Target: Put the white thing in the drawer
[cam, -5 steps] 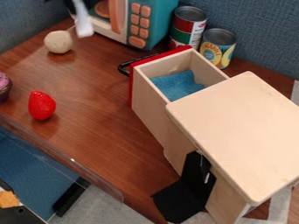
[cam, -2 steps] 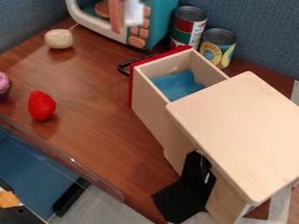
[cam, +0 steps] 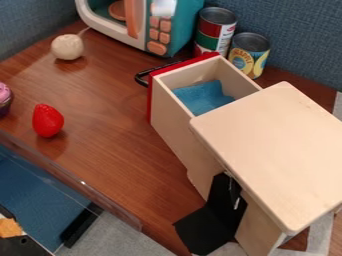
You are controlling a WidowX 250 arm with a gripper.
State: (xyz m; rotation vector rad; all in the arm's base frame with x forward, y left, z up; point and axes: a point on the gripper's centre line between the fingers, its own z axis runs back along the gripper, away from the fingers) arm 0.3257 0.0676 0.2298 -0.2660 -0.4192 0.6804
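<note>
A white thing (cam: 163, 7) hangs in front of the toy microwave's button panel near the top edge; what holds it there is hidden beyond that edge. The drawer (cam: 163, 105) of the light wooden box stands pulled out, its red front and black handle facing the upper left. Blue material (cam: 204, 97) lies on the drawer's floor. The white thing is up and to the left of the drawer's opening, apart from it. An off-white round object (cam: 67, 47) rests on the table at the upper left.
The teal and white microwave (cam: 117, 31) stands behind the drawer, with a red-green can (cam: 215, 30) and a yellow-labelled can (cam: 249, 54) beside it. A red strawberry (cam: 47, 120) and a cupcake (cam: 3, 99) are on the left. The wooden box top (cam: 274, 150) rises at the right.
The white thing has moved right, from beside the microwave's left part to its button panel, and slightly up. The dark part above it has left the view. The round object shifted in shape and outline.
</note>
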